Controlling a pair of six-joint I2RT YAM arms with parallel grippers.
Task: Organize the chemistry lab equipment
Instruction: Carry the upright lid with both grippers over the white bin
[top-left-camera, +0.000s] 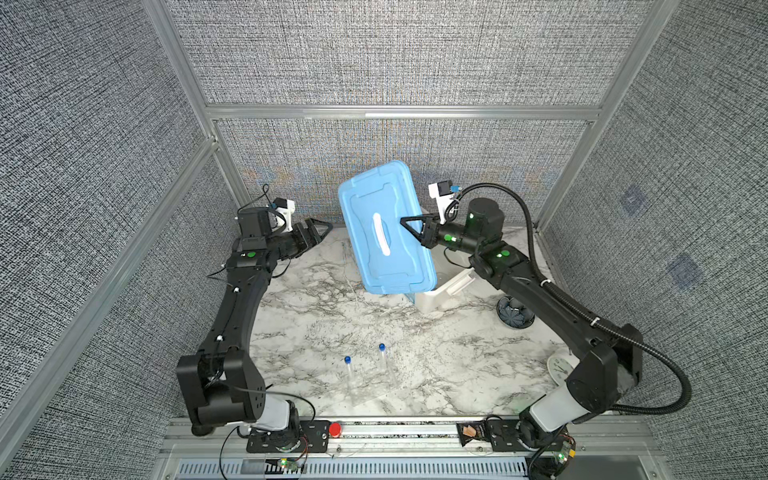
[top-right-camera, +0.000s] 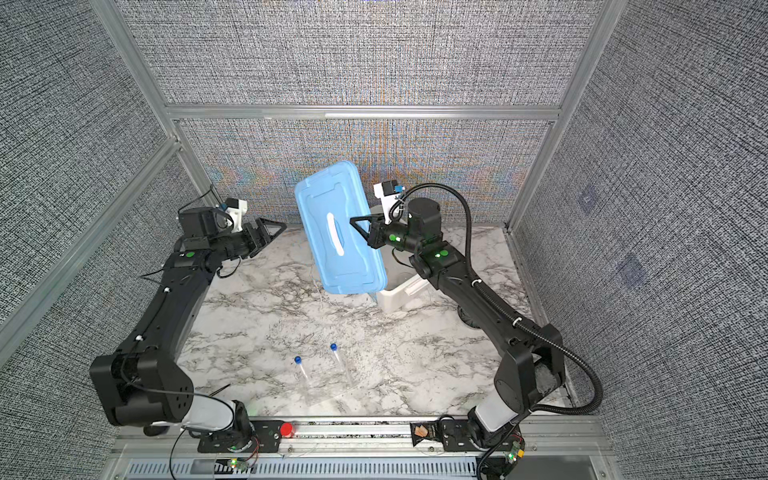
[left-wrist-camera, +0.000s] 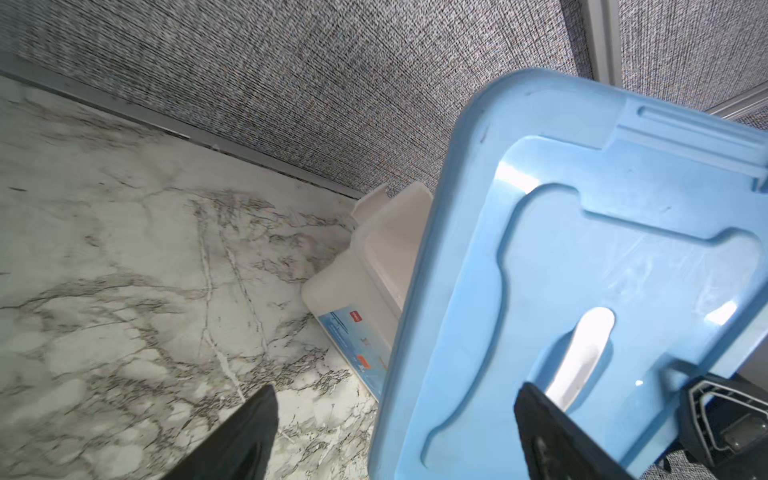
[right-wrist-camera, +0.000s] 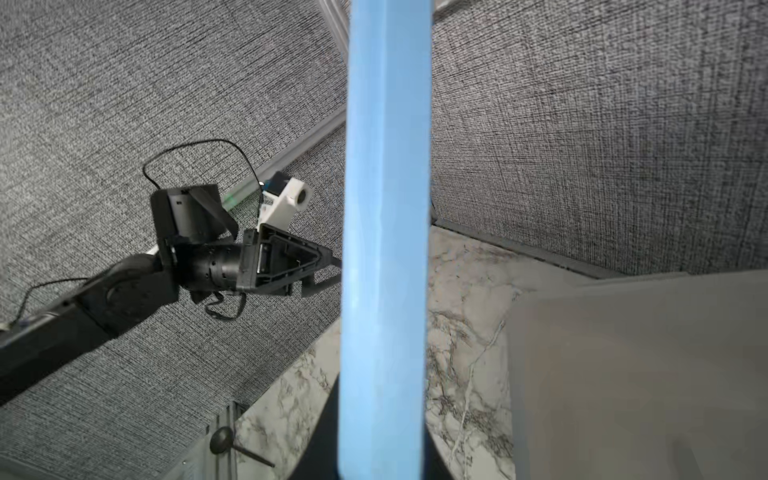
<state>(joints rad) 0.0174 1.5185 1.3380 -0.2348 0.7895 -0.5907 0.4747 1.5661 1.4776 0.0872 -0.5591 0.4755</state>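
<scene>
1. While tilted steeply at centre frame, pinched at its right edge by the closed right gripper (top-left-camera: 404, 221): rectangular blue plastic lid (top-left-camera: 365, 266), glossy, moulded with ridges, white handle in the middle.
2. Beneath the lid's lower right corner: white plastic bin (top-left-camera: 436, 293), smooth-walled, printed blue label on one side; contents hidden.
3. Left of centre, clear of the lid: left gripper (top-left-camera: 326, 232), jaws spread wide, empty.
4. Lower centre, on veined marble table (top-left-camera: 316, 316): blue-capped clear tube (top-left-camera: 350, 372) and twin tube (top-left-camera: 384, 360), slim, side by side, apart.
5. Lower right, partly behind the right arm: round white clock (top-left-camera: 557, 368).
</scene>
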